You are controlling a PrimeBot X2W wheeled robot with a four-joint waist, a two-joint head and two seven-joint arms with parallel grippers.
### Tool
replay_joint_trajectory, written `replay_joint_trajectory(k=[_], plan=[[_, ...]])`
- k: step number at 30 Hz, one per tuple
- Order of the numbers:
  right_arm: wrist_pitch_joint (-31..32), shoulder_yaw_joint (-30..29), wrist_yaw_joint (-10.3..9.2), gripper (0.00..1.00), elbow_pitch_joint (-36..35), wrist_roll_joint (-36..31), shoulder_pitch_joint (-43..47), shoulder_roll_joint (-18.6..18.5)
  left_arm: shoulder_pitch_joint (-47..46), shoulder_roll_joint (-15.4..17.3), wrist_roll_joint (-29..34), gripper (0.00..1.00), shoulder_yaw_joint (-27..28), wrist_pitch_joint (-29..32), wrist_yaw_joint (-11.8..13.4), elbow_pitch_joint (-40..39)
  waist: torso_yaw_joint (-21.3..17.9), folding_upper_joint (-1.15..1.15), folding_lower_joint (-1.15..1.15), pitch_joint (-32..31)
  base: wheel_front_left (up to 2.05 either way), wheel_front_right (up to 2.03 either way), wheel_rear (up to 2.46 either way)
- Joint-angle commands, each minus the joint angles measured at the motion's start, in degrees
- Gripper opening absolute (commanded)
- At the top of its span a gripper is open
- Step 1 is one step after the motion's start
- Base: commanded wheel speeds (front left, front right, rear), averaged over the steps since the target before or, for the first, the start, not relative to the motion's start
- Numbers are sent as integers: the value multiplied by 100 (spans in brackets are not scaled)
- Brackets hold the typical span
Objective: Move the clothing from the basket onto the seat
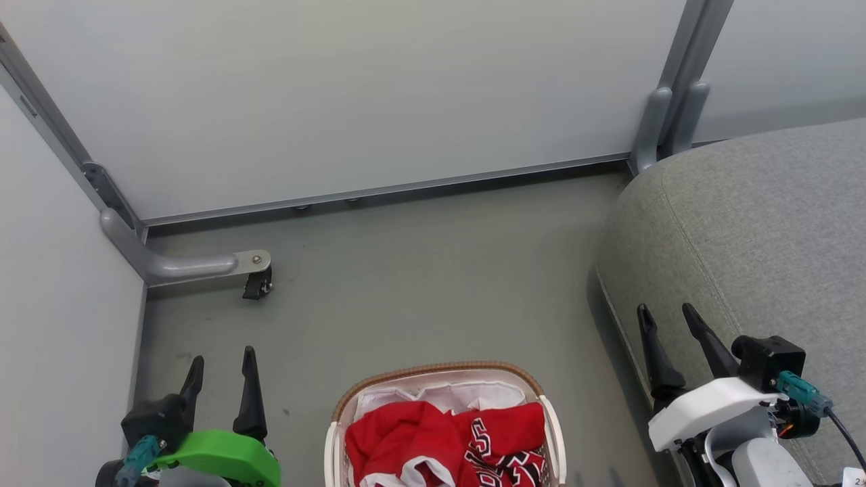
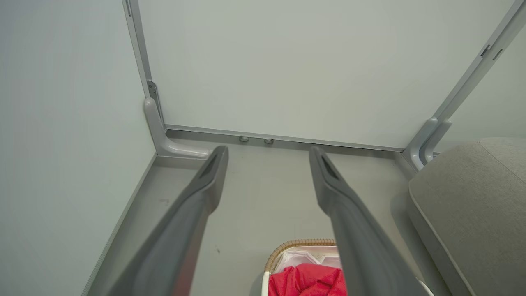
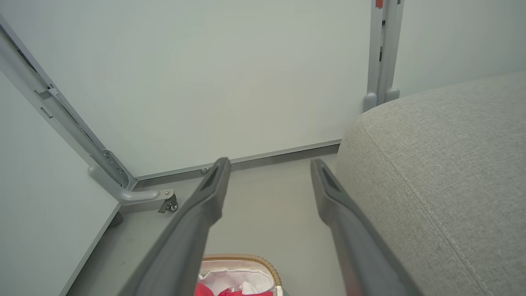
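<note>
Left gripper (image 1: 223, 355): nearest the head camera at lower left, green shell at the wrist, parted wide with nothing between the fingers, hanging above bare floor (image 1: 419, 270) just left of the basket (image 1: 433, 370).
Right gripper (image 1: 666, 308): at lower right, white shell at the wrist, likewise parted and empty, poised over the near edge of the seat (image 1: 744, 223).
Partition panels (image 1: 338, 88): pale grey, metal-framed, closing off the far side and the left.
Seat: grey woven upholstery with a rounded corner and a stitched seam, just right of the basket, no red cloth on the part in view.
Basket: white plastic wall, brown woven rim, white cloth lining (image 1: 473, 396); on the floor at bottom centre of the head view, between the two grippers, cut off by the lower edge.
Clothing (image 1: 406, 433): heaped inside the basket, up near the rim, none of it moved across yet.
Clothing, handling: judged soft, light and limp; likely to sag, trail and drag a neighbour along when lifted; probably a little slippery.
Clothing, hold: best pinched on a raised fold atop the heap, such as the red hump at the left, deep enough to gather cloth yet clear of the lining.
Clothing, looks: bright red with white trim; jersey (image 1: 500, 450) at the right with black-and-white block lettering.
Caster (image 1: 257, 284): small, black, under a grey metal foot, well apart from the basket.
</note>
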Motion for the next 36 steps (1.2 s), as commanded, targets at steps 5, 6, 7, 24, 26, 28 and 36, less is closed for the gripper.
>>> replay_joint_trajectory(k=[5,6,7,24,26,28,36], plan=[[-113,-14,1,100,24,-319,10,-15,76,19,326,100,-8,-98,-28,3,1,0,0,8,0,0,0],[-127,-12,2,100,27,-375,19,-12,79,16,370,100,-6,-111,-31,9,2,0,0,10,0,0,0],[-128,-11,2,100,28,-415,27,-10,81,14,401,100,-2,-124,-31,13,2,0,0,12,0,0,0],[-317,54,2,100,16,-1140,-185,24,-66,-45,936,100,67,-307,-147,166,-112,0,0,442,0,0,0],[-333,85,1,100,-23,-1212,-246,29,-140,-44,993,100,32,-324,-160,191,-170,0,0,610,0,0,0],[-362,104,0,100,-78,-1308,-340,31,-246,-44,949,100,-47,-355,-201,230,-240,0,0,816,0,0,0],[-414,259,0,100,-249,-1435,-719,38,-744,-39,1052,100,-278,-398,-273,474,-595,0,0,1624,0,0,0]])
